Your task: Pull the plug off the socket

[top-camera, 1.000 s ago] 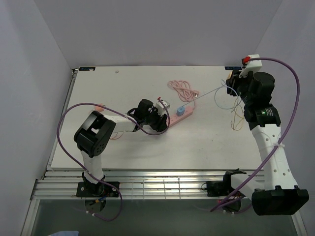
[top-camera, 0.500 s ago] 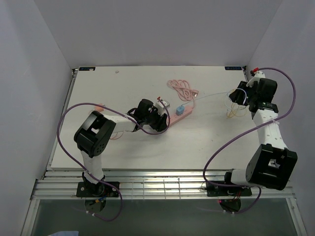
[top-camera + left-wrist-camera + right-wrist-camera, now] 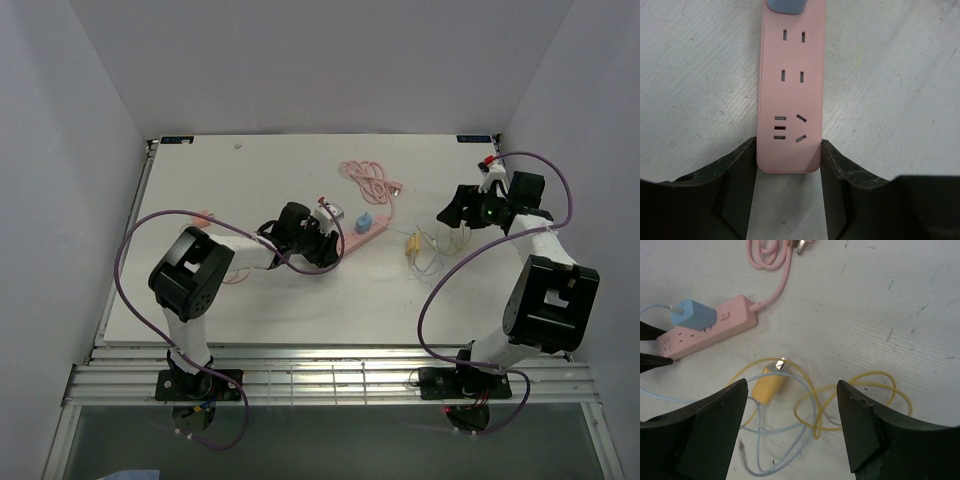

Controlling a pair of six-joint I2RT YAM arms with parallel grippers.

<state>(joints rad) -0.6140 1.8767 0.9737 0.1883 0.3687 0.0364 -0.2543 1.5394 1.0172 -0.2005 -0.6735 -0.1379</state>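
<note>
The socket (image 3: 369,233), a long pink strip, lies on the white table. My left gripper (image 3: 330,245) is shut on its near end, and the left wrist view shows a finger pressed against each side of the socket (image 3: 791,100). A blue plug (image 3: 363,221) sits in an outlet near the strip's far end (image 3: 694,315). A yellow plug (image 3: 767,385) lies loose on the table, clear of the strip. My right gripper (image 3: 792,405) hovers open above it, holding nothing, and shows in the top view as well (image 3: 455,210).
The socket's coiled pink cord (image 3: 370,183) lies behind the strip. Loose yellow cable (image 3: 860,400) and light blue cable (image 3: 785,445) loop over the table under my right gripper. The right wall (image 3: 600,150) is close to the right arm.
My right gripper came down from high at the right toward the table and opened. The yellow plug and the cables dropped onto the table, and the blue cable went slack. The left arm stayed put.
</note>
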